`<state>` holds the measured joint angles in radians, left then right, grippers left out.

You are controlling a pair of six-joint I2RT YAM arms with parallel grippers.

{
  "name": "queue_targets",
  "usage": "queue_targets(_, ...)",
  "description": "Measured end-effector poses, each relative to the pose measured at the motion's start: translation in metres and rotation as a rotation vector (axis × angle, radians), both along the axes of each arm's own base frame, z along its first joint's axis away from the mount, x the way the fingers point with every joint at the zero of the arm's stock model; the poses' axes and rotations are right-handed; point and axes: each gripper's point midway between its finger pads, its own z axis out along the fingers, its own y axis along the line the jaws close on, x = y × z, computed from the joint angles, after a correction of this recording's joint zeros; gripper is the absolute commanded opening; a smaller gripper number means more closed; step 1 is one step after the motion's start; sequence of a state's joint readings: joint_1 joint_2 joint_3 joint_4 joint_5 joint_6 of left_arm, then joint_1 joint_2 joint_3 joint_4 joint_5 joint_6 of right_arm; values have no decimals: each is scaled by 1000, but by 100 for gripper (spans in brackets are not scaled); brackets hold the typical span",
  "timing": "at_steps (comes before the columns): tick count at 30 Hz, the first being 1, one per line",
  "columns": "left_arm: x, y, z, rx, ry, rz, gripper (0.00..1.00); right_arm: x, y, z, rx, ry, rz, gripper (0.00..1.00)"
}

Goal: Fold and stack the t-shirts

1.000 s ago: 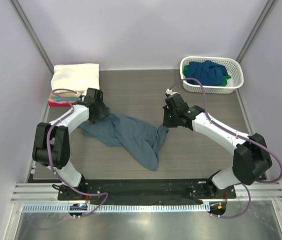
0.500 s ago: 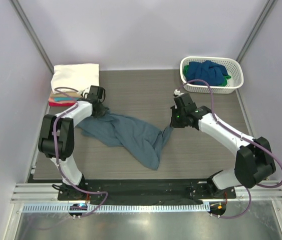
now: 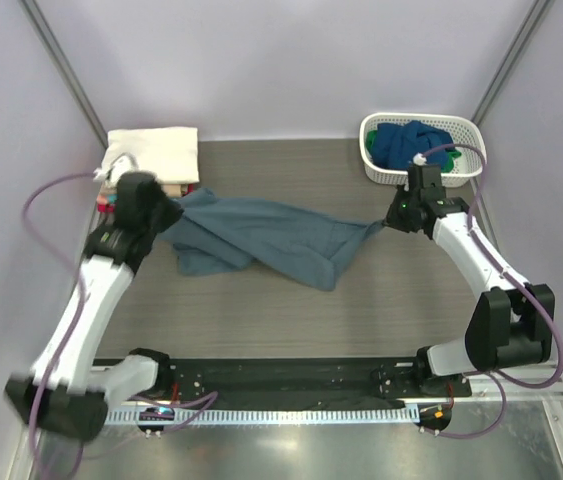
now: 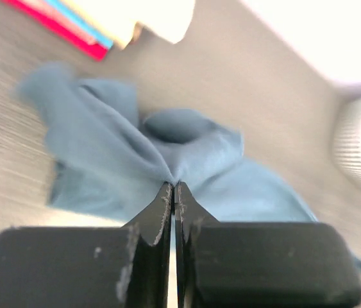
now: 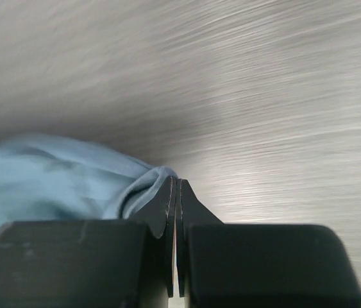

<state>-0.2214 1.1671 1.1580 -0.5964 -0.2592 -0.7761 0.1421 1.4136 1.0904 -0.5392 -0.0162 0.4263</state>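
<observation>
Left fingers (image 4: 169, 192): we see them pressed together on a bunched fold of the slate grey-blue t-shirt (image 3: 271, 235). In the left wrist view the cloth gathers to a point right at the tips.
Left fingers, place: at the shirt's left end, just beside the folded stack, at the far left of the surface (image 3: 261, 320).
Right fingers (image 5: 169, 192): we see them closed too, pinching a thin rolled edge of the same shirt at its right-hand tip.
Right fingers, place: near the front left corner of the white lattice basket (image 3: 473, 150), apart from it.
Slate grey-blue t-shirt, position: it lies across the middle of the surface, drawn out between the two arms, held at both ends.
Slate grey-blue t-shirt, shape: crumpled and unfolded, broad at the left and centre, narrowing to a point at the right. A loose lobe sags towards the near edge, right of centre.
Lift: we cannot tell how much of the shirt is off the surface.
Folded stack: in the far left corner, a cream t-shirt (image 3: 151, 152) lies on top. The left wrist view shows tan, teal and red edges (image 4: 71, 25) beneath it.
Basket contents: a darker blue t-shirt (image 3: 406, 140) is heaped inside, with a bit of green cloth (image 3: 449, 158) at its right side.
Surface: grey wood grain, bare on the near side of the shirt.
Sharpness: both wrist views are blurred, so we read no finer detail of the cloth there.
</observation>
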Motion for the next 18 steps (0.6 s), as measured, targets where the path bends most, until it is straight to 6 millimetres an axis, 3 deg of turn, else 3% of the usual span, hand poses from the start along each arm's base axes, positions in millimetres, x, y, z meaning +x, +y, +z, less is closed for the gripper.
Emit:
queue_targets(1, -21, 3, 22, -25, -69, 0, 0, 2, -11, 2, -3, -7, -36, 1)
queue_targets(3, -61, 7, 42, -76, -146, -1, 2, 4, -33, 5, -12, -15, -107, 1)
queue_targets(5, -104, 9, 38, -141, -177, -9, 12, 5, -52, 6, -25, -24, -173, 1)
queue_targets(6, -123, 8, 24, -174, -161, -16, 19, 5, -60, 4, -30, -21, -198, 1)
queue_targets(7, -137, 6, 7, -200, -128, -22, 36, 4, -66, 2, -33, -16, -216, 1)
queue_targets(9, -170, 3, -41, -245, -7, -29, 50, 1, -76, -3, -36, 0, -251, 1)
queue_targets(10, -187, 2, -66, -264, 66, -25, 66, -1, -82, -6, -35, 10, -269, 1)
queue_targets(12, -217, 4, -87, -291, 148, -16, 71, -3, -91, -12, -33, 25, -301, 1)
queue_targets(15, -239, 10, -74, -295, 134, -9, 73, -5, -96, -16, -30, 36, -321, 1)
queue_targets(18, -234, 13, -53, -259, 106, -19, 71, -2, -90, -14, -1, 28, -298, 1)
